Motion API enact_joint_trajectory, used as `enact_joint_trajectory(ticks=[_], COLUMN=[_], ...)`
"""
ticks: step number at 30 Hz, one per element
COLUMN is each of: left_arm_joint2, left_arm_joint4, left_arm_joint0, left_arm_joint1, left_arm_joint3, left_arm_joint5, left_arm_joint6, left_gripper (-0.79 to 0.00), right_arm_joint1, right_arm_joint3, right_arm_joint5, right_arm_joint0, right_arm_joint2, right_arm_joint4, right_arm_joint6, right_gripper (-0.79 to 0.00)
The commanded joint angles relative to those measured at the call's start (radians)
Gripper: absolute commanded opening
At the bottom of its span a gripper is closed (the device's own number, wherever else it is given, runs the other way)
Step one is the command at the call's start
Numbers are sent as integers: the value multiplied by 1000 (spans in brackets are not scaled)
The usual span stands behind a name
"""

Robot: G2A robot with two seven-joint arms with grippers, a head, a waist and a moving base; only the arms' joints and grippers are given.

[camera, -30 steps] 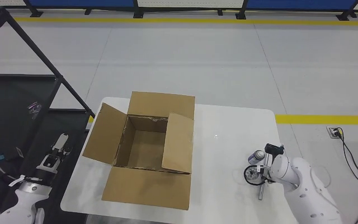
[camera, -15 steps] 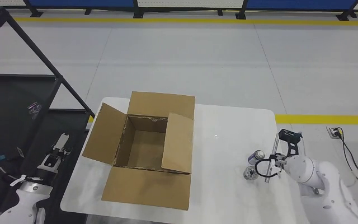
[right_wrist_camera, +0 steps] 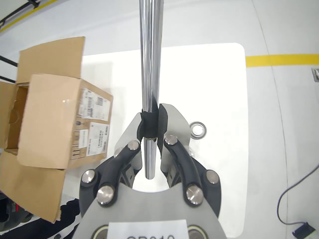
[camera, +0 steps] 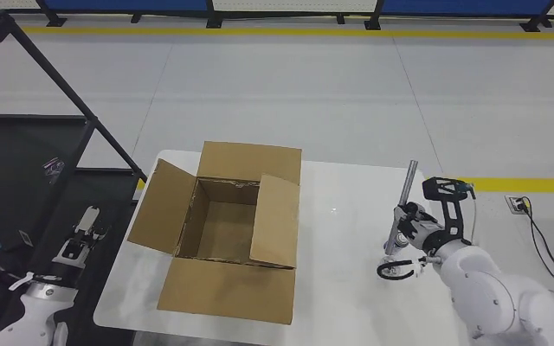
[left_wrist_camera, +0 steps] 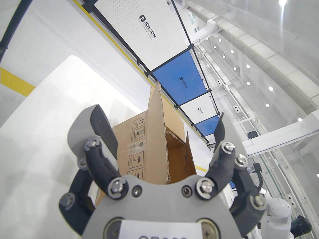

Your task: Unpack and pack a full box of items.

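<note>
The brown cardboard box (camera: 227, 290) stands with its flaps open at about 9 o'clock on the white table (camera: 346, 259). What shows of its inside is bare floor, so unpacking looks largely done and the repacking is left. The right gripper (right_wrist_camera: 151, 118) is clamped on the polished steel rod (right_wrist_camera: 150, 38) near 4 o'clock, with a small metal can (right_wrist_camera: 198, 129) on the table just beside it. The left gripper (left_wrist_camera: 159, 123) is spread wide and empty, off the table toward 8 o'clock.
</note>
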Motion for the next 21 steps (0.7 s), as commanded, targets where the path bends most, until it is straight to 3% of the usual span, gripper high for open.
enact_joint_trajectory(ticks=[1,21], left_arm_joint2=[1,18], left_arm_joint4=[-4,10], left_arm_joint0=[0,-55], left_arm_joint1=[-1,-1], left_arm_joint3=[3,5], left_arm_joint5=[0,45], left_arm_joint6=[1,-7], left_gripper=[0,0], right_arm_joint1=[-1,0], right_arm_joint3=[-10,-12], right_arm_joint5=[-4,-13], right_arm_joint0=[29,34], right_arm_joint2=[-36,-42], right_arm_joint4=[-25,-35], right_arm_joint6=[31,38], right_gripper=[-785,-785])
